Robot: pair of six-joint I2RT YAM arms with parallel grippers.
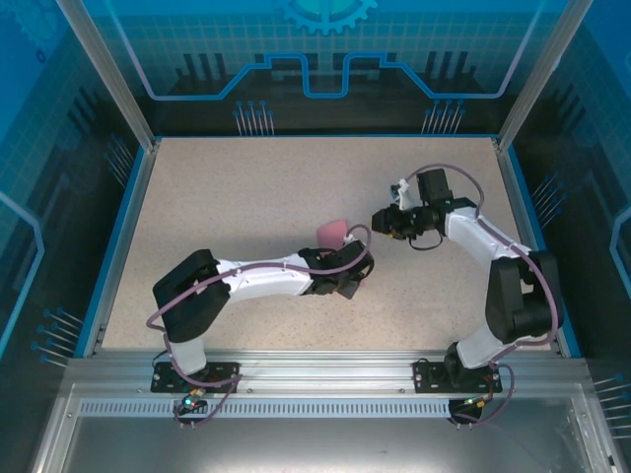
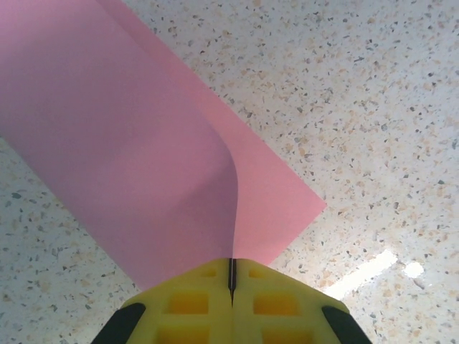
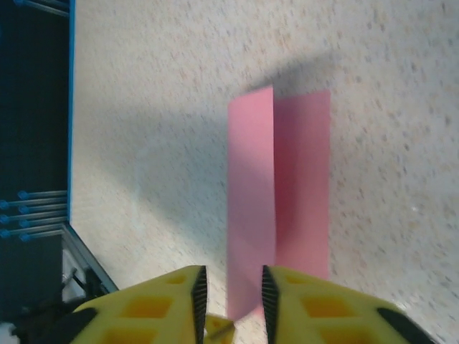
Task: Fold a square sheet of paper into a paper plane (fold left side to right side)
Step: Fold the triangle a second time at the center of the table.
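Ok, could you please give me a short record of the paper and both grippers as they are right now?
paper: pink square sheet of paper, partly folded, one flap raised and curving over the part lying flat
left arm: left gripper shut on the raised flap's edge
right arm: right gripper with jaws apart, the sheet just ahead of it
surface: speckled table
fold: not yet pressed flat

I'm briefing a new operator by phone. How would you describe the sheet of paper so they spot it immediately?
Find the speckled table, then look near its middle. The left gripper is shut on an edge of the sheet of paper, which curls over itself. It is plain pink, unlike anything around it.
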